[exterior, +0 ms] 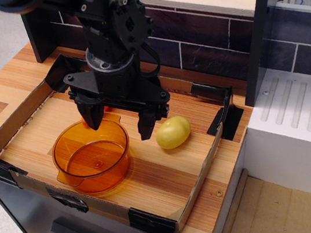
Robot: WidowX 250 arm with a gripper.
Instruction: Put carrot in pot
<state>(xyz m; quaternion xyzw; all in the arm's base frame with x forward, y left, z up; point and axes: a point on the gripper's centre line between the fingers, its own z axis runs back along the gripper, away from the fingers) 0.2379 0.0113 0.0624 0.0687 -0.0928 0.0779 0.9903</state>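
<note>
The pot (92,155) looks like glossy, see-through orange plastic. The table (153,178) shows smooth striped wood grain, edged by a matt brown cardboard rim (202,171). The gripper (120,125) is matt black, and the yellow-green fruit (173,132) has a smooth, slightly shiny skin.

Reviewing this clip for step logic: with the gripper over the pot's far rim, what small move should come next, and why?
Probably a short descent behind the pot. The gripper hangs open and empty over the pot's far rim, the pot is empty, and only a small red-orange bit shows between the fingers; whether that is the carrot cannot be told. The yellow-green fruit lies apart to the right.
</note>
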